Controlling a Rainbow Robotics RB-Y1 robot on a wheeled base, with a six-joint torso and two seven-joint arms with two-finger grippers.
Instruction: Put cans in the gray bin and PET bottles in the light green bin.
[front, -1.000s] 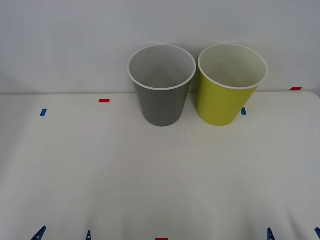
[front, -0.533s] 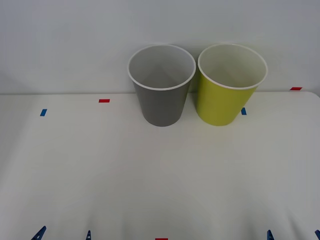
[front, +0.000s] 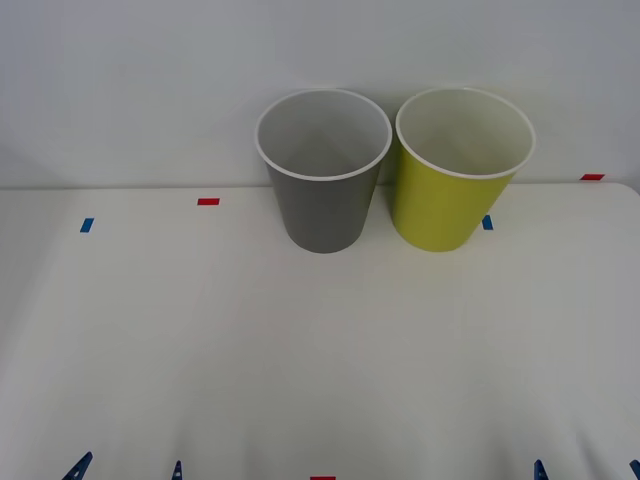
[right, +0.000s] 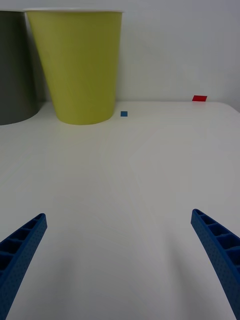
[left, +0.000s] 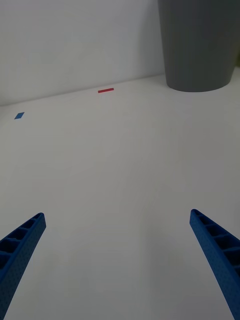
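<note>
The gray bin (front: 322, 190) stands upright at the back middle of the white table (front: 320, 350), and its pale inside holds nothing that I can see. The light green bin (front: 455, 185) stands just to its right, almost touching it. The cans and the PET bottles are out of view. My left gripper (front: 127, 470) is low at the table's near edge, open, with nothing between its blue fingers (left: 20, 250); the gray bin (left: 200, 45) lies ahead of it. My right gripper (front: 588, 470) is also open at the near edge, facing the light green bin (right: 75, 65).
Small red tape marks (front: 208, 201) and blue tape marks (front: 86, 225) dot the tabletop near the back. A plain white wall rises directly behind the bins. The table's right corner (front: 625, 190) curves off at the far right.
</note>
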